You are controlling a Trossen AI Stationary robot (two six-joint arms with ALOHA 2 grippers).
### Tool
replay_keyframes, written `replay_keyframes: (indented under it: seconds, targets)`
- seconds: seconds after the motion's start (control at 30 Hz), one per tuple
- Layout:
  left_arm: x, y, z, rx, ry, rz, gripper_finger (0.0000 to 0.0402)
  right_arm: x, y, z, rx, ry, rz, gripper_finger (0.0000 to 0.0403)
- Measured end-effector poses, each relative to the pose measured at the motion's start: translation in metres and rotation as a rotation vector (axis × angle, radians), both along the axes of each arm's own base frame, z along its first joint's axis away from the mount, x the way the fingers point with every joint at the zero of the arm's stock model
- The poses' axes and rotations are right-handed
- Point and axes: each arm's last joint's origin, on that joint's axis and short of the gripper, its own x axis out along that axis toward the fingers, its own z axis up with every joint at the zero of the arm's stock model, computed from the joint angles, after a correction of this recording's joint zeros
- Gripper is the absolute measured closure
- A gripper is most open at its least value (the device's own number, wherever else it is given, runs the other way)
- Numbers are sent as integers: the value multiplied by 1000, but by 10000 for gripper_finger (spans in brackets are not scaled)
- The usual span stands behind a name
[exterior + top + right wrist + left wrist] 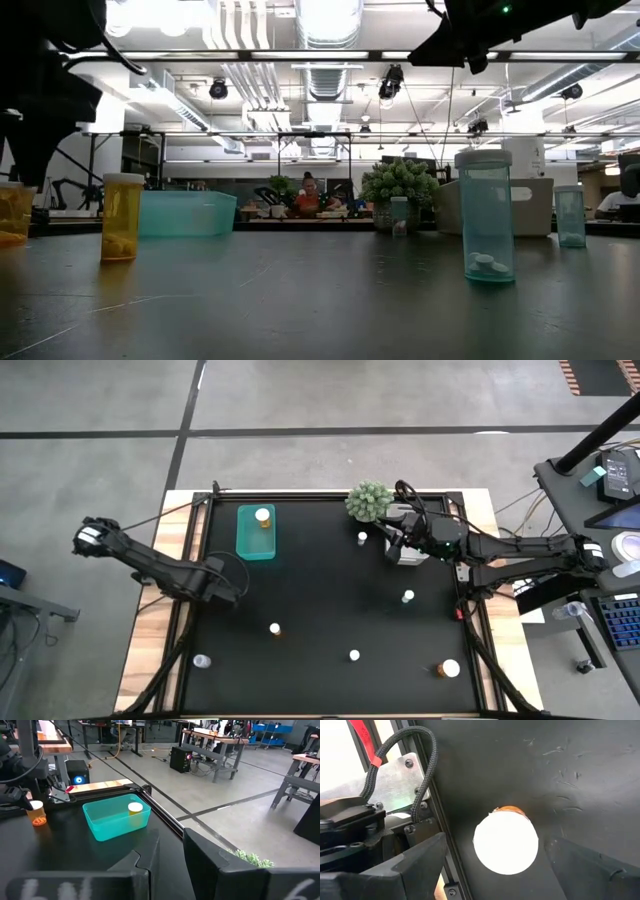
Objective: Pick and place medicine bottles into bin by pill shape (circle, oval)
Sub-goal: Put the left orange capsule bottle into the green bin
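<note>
In the left wrist view, an amber medicine bottle with a round white cap [506, 842] stands upright on the black table. My left gripper [495, 851] hangs over it, pointing down and open, with one finger on each side of the cap and clear of it. Seen from above, this gripper [227, 587] covers the bottle near the table's left edge. A teal bin [256, 532] at the far left holds one white-capped bottle [263, 516]. My right gripper [171, 840] is held level over the white bin [405, 552] at the far right, with a narrow gap between its fingers and nothing in it.
Loose bottles stand on the table [362, 538], [408, 596], [275, 628], [354, 655], [447, 669], and another [202, 660] on the black table at the near left. A spiky green plant ball [370, 501] sits at the far edge beside the right arm. A metal frame rail [437, 815] runs beside the left gripper.
</note>
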Motion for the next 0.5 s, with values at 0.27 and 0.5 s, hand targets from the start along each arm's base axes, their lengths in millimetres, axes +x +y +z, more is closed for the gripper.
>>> replay_keyframes:
  seconds: [0.27,0.5]
  targets:
    - [12,-5,-9,-4,0,-12,82,0,0,-1,-1,7,0,321]
    - [17,-7,-16,-6,56,-38,82,0,0,-1,-1,8,0,320]
